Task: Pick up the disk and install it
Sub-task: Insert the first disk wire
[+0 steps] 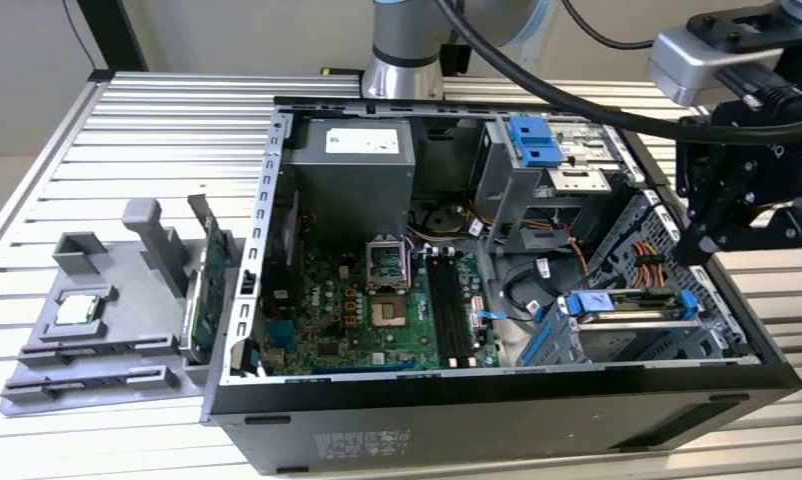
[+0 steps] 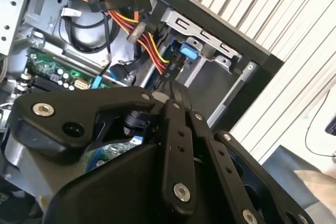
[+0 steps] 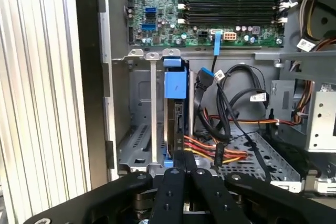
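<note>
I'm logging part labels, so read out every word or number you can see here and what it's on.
power supply label: white, too small to read.
cable tags: white, blurred.
black connector: print blurred.
disk: no legible text.
Nothing reads clearly.

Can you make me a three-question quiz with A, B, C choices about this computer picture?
1. Where is the disk? A on the floor; B on a shelf; C in a metal cage inside the computer case.
2. What colour are the disk's rails? A blue; B red; C pink.
3. The computer case is: A shut; B open; C upside down.
Answers: 1 C, it lies in the cage inside the case. 2 A, blue rails frame it. 3 B, the motherboard shows through the open side.
</note>
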`<state>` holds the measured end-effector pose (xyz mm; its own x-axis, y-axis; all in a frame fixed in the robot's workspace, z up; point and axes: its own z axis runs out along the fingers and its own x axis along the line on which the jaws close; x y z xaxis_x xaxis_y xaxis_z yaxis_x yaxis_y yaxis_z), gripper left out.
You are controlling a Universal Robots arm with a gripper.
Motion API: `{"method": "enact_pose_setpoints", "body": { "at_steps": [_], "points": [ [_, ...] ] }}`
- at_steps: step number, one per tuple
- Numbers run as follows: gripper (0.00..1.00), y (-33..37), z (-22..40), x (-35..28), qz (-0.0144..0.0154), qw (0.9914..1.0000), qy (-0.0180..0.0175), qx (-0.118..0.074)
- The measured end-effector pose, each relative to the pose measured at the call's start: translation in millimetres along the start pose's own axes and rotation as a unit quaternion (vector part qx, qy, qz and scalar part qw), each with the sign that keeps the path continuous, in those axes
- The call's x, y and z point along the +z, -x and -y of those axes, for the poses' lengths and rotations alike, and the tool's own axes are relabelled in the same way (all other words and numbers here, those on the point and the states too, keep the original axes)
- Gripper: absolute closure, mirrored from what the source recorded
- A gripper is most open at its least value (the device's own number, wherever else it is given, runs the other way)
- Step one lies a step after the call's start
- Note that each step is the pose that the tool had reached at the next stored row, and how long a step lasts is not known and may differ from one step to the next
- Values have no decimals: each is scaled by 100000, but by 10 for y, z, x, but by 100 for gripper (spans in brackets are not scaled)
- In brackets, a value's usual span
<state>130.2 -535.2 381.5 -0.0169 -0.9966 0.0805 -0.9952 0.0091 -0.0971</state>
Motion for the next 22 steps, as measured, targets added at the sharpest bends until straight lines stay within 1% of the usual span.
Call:
{"method": "enact_pose_setpoints", "body": {
  "at_steps": [1, 3, 4, 5, 7, 10, 11, 13, 15, 16, 21, 22],
  "points": [
    [100, 0, 0, 0, -450, 99997, -51, -575],
    [100, 0, 0, 1, -1215, 99979, -149, -1664],
    [100, 0, 0, 0, -1609, 99962, -200, -2238],
    [100, 0, 0, 1, -2068, 99940, -245, -2753],
    [100, 0, 0, 1, -3200, 99881, -314, -3655],
    [100, 0, -1, 0, -5028, 99751, -409, -4924],
    [100, 0, -4, 0, -5729, 99692, -438, -5345],
    [100, 1, -13, 0, -6903, 99567, -504, -6208],
    [100, 5, -28, 1, -7868, 99435, -591, -7098],
    [100, 6, -29, 1, -7962, 99420, -599, -7209],
    [100, 6, -29, 1, -7970, 99419, -600, -7208],
    [0, 7, -29, 1, -7968, 99419, -600, -7209]
  ]
}}
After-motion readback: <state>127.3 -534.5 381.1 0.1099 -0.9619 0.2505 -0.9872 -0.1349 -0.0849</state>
